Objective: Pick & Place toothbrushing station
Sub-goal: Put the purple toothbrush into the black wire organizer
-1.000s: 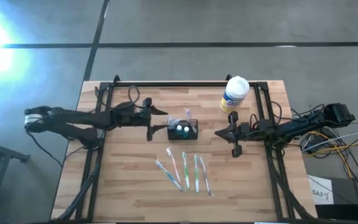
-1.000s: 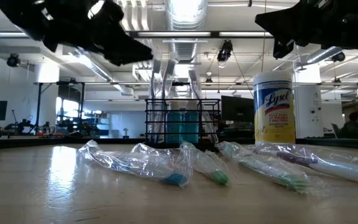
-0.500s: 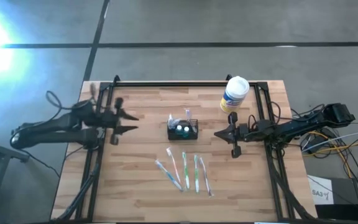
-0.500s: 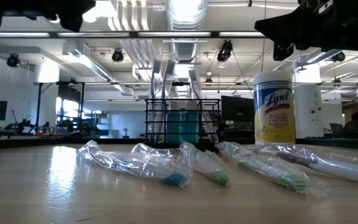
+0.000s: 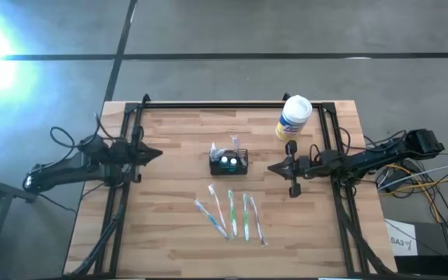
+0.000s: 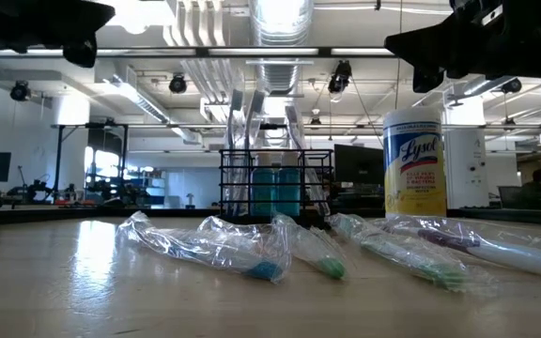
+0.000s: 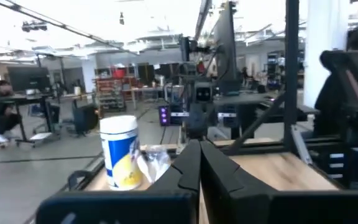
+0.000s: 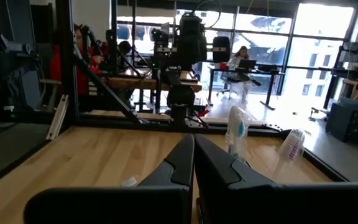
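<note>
The toothbrushing station (image 5: 229, 162), a small black wire caddy, stands on its base at the middle of the wooden table, with two white-capped teal bottles and a wrapped brush inside; it also shows in the low view (image 6: 276, 184). My left gripper (image 5: 159, 154) is shut and empty at the table's left edge, well clear of the caddy. My right gripper (image 5: 271, 166) is shut and empty a short way to the caddy's right, pointing at it. Both wrist views show the shut fingers, left (image 7: 199, 149) and right (image 8: 193, 144).
Several plastic-wrapped toothbrushes (image 5: 230, 216) lie side by side on the table, nearer than the caddy. A white-and-yellow wipes tub (image 5: 293, 117) stands at the back right. Black frame rails (image 5: 131, 132) run along the table's sides and back. People sit at desks beyond the table.
My left gripper has drawn back from beside the caddy's left side toward the table's left edge and has shut with nothing between its fingers. The caddy has stayed where it was.
</note>
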